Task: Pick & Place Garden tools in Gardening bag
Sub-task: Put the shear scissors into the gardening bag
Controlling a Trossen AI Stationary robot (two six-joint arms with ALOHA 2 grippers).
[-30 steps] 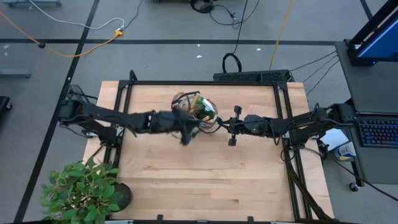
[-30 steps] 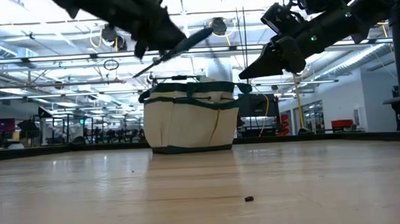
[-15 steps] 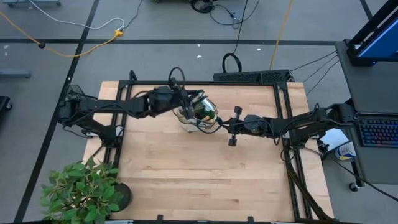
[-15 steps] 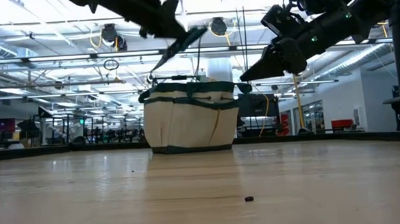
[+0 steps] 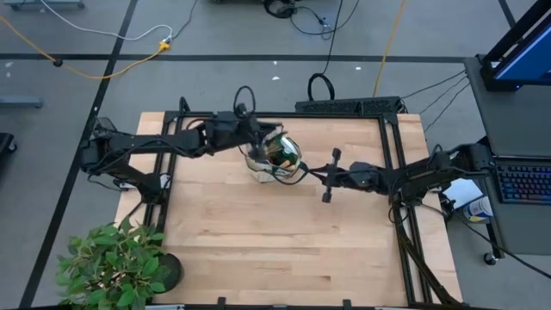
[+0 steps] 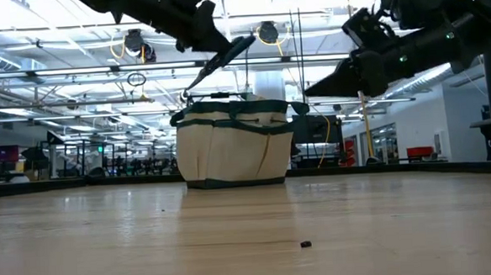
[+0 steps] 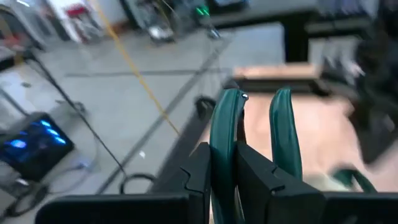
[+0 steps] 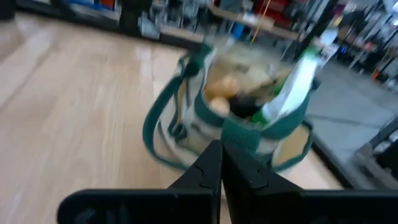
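The beige gardening bag [image 5: 274, 158] [image 6: 233, 145] with dark green trim stands on the table near its far edge. It holds a green spray bottle with a white top [image 8: 293, 84] and wooden handles [image 8: 217, 102]. My left gripper [image 5: 258, 135] [image 6: 211, 34] hangs above the bag's far left rim, shut on green-handled pruning shears [image 6: 224, 58] [image 7: 249, 137]. My right gripper [image 5: 308, 172] [image 6: 310, 90] [image 8: 221, 155] is shut and holds nothing. It hovers just to the right of the bag, pointing at it. My left gripper pinches one green handle [image 7: 222, 152] of the shears between its two fingers. The other handle [image 7: 283, 134] stands free beside them. The fingers reach in roughly level from the table's left. The shears are lifted clear and tilted, with their thin dark end [image 6: 191, 86] slanting down toward the bag's rim.
A leafy potted plant [image 5: 116, 263] stands at the table's near left corner. A black frame [image 5: 284, 114] runs around the table's far and side edges. A small dark speck [image 6: 304, 244] lies on the bare wood in front of the bag.
My left gripper has carried the shears up and toward the table's far edge, from the bag's near left side to above its far left rim, rolling as it went. My right gripper has drawn back slightly toward the right edge and stayed shut.
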